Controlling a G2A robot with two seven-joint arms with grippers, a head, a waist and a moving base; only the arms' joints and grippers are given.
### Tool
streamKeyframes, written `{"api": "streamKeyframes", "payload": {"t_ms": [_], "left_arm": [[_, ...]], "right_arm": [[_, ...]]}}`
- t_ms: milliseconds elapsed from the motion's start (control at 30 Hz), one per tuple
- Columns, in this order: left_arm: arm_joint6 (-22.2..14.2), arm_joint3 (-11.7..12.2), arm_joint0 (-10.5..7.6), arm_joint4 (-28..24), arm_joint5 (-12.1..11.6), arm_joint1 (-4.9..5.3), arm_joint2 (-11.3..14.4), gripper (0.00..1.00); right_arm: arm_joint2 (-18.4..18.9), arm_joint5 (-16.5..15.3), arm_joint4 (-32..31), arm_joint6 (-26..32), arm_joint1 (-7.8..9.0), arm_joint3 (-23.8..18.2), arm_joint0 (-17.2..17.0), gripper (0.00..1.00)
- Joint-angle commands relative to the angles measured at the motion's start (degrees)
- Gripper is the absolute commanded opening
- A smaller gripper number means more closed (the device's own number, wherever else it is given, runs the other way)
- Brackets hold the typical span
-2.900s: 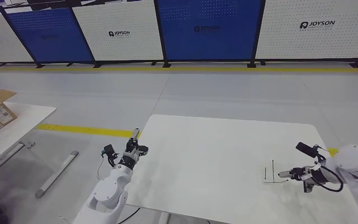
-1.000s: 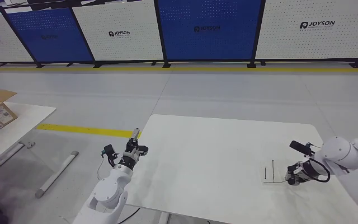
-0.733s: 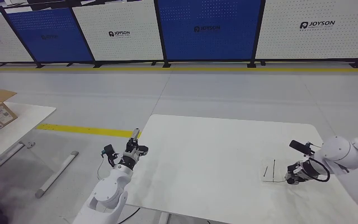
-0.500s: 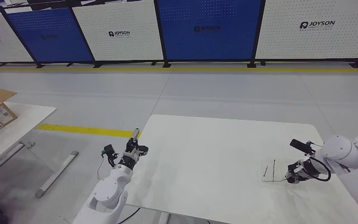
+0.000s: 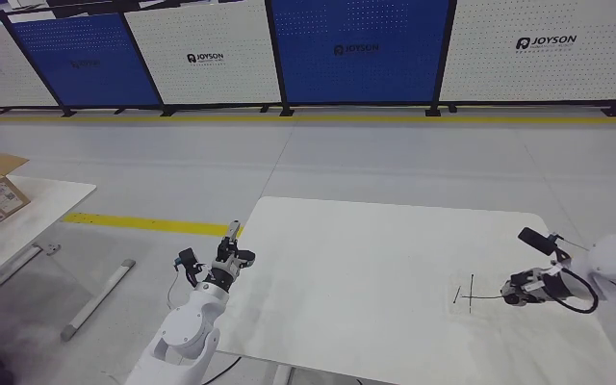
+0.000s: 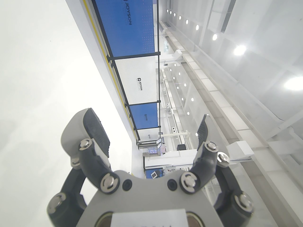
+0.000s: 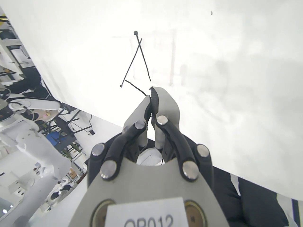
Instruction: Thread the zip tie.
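Seems to be the pick-up step: pinching one end of the thin black plastic zip tie (image 7: pixel 135 87) in the right gripper (image 7: pixel 151 93), jaws shut tight on it, rest trailing onto the white worktop (image 7: pixel 213 48) near its right edge, just beside two crossed black ties (image 7: pixel 139 45). Left gripper (image 6: pixel 151 128) parked with jaws wide open, well apart. Next probably needs lifting, grabbing the head with the left, lining tip to slot

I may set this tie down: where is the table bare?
Bare: the table, from the left gripper at its left edge to the zip ties. Crowded only near the right edge, around those ties and the right gripper.
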Motion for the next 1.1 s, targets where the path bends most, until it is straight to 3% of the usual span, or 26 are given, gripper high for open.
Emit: {"api": "streamKeyframes", "payload": {"t_ms": [0,867,1067], "left_arm": [[0.0,0.0,0.0,0.0,0.0,0.0,0.0,1.0],[0.0,0.0,0.0,0.0,0.0,0.0,0.0,1.0],[0.0,0.0,0.0,0.0,0.0,0.0,0.0,1.0]], "right_arm": [[3.32,-0.82,1.68,0.04,1.2,-2.04,-2.68,0.0],[3.76,-0.96,1.99,0.08,1.35,-2.31,-3.08,0.0],[6.78,-6.01,5.51,-2.87,1.79,-5.91,-4.87,0.0]]}}
